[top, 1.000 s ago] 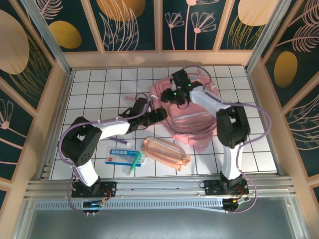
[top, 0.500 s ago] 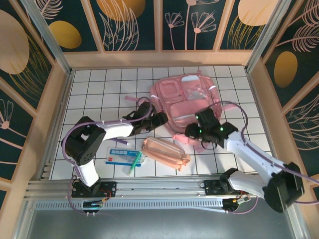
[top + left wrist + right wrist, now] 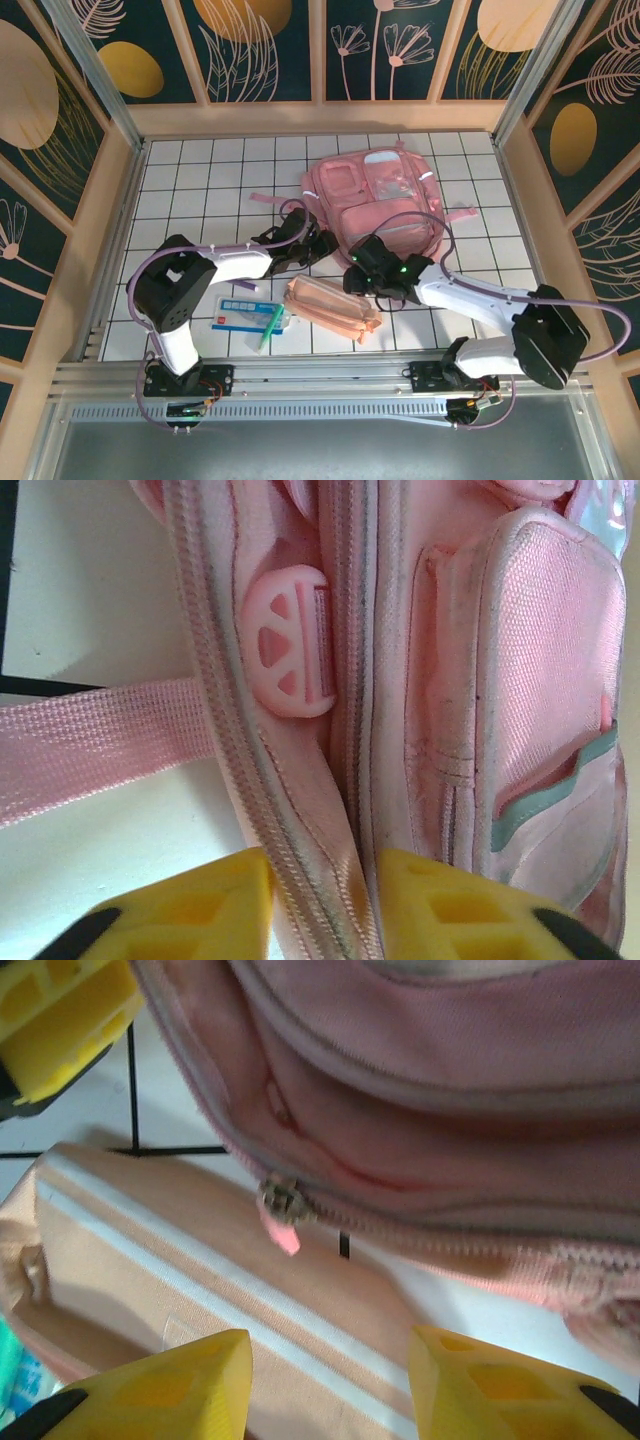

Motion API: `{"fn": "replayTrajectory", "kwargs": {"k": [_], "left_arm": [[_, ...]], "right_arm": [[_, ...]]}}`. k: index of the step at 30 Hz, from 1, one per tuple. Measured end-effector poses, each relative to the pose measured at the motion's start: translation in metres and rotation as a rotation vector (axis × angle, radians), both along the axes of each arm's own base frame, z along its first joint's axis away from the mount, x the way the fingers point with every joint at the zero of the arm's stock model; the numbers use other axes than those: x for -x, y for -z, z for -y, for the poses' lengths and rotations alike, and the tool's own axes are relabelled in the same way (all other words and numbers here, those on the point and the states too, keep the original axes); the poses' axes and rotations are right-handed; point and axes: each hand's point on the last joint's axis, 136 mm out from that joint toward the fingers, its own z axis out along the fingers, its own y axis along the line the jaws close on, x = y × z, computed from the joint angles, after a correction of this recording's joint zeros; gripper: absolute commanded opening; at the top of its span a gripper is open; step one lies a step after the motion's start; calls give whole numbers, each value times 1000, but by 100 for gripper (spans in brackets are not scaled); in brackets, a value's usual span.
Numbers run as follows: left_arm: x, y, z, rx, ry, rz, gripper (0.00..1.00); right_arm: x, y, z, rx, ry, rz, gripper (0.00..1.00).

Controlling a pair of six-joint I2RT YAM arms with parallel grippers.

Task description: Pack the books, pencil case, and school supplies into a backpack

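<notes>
Your left claw is at the backpack's side edge, one yellow finger on either side of the raised zip seam. Fabric fills the gap, but I can't tell whether it's truly clamped. Likely purpose: to anchor the backpack while the zip is worked. The buckle is just ahead of the tips, and the strap runs off to one side.

Your right claw has its jaws apart and empty. The zip pull is just ahead, between the fingers. By my reading it's lined up for a pinch. The pencil case lies directly beneath the claw.

The packet and green pen lie well behind your left claw. The packet's print is too small to read, and no brand is legible on the backpack.
</notes>
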Motion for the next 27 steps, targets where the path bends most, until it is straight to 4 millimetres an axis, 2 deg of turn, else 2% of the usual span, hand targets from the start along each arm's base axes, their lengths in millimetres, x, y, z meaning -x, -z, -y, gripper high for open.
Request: {"fn": "replayTrajectory", "kwargs": {"k": [1,5,7,10,16,22,27], "left_arm": [[0,0,0,1,-4,-3,17],[1,3,1,2,-11,-13,6],[1,3,1,4,-15,-16,0],[1,2,2,13,-19,-17,0],[-1,-1,4,30,-27,-16,0],[1,0,3,25,-31,-14,0],[2,-2,2,10,-40,4,0]], "right_arm": [[-3,2,-1,8,9,7,46],[-13,5,-7,20,43,21,46],[-17,5,-11,26,66,29,42],[-26,2,-15,36,134,46,36],[-42,6,-8,119,292,43,34],[-43,9,3,173,360,47,14],[-41,4,9,186,381,53,6]]}}
